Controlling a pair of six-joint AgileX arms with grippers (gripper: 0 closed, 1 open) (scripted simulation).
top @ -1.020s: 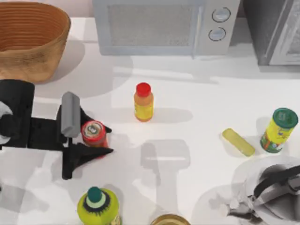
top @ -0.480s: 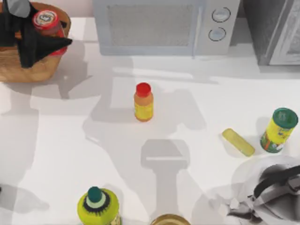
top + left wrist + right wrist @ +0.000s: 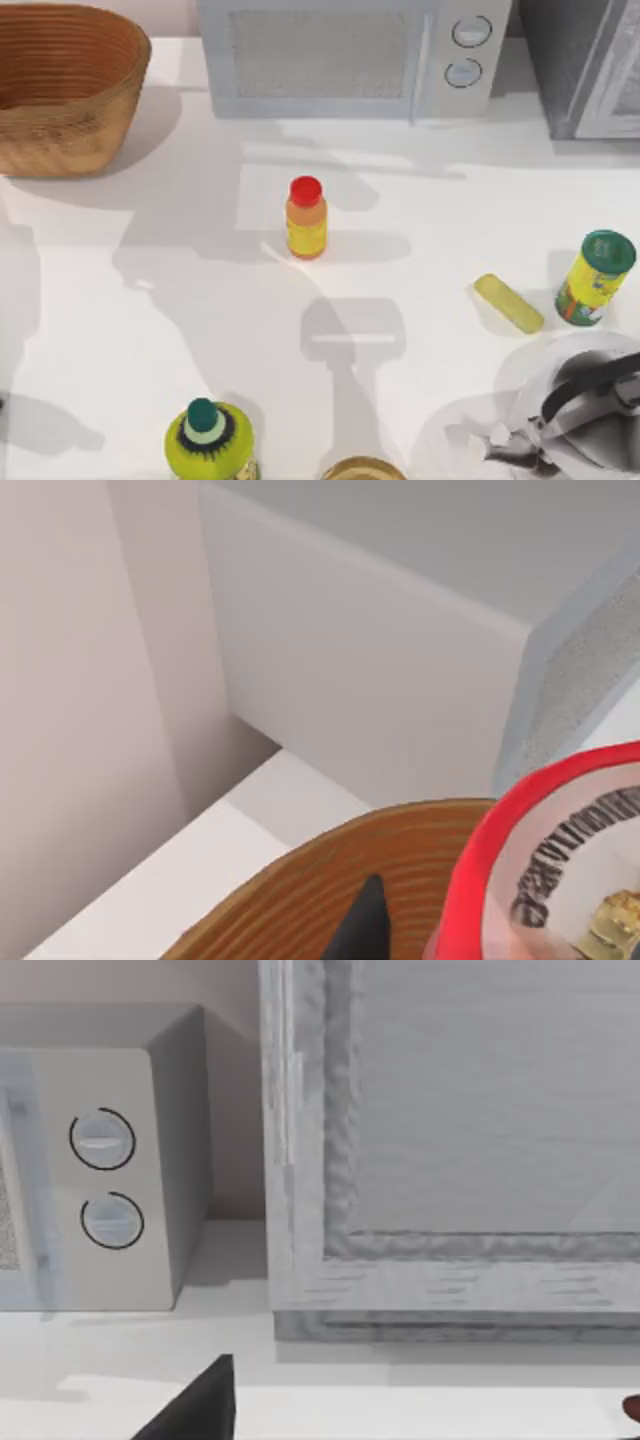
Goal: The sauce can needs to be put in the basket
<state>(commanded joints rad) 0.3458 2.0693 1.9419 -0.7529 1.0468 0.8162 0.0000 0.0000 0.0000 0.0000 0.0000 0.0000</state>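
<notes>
Left end effector (image 3: 400, 935): pinching can (image 3: 560, 870) above basket (image 3: 330, 880) | Risk: off-centre release strikes rim, can topples out

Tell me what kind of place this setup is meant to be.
Most likely a rendered kitchen counter: a microwave with two dials stands at the back of the white table, a wicker basket sits at its far left corner, and condiment containers such as a red-capped bottle stand about.

We look down on desk (image 3: 200, 330) at a slant from above. Left wrist camera sits close above basket (image 3: 330, 880) at desk's far-left corner. Right wrist camera faces microwave (image 3: 100, 1170), shared with overhead view.
</notes>
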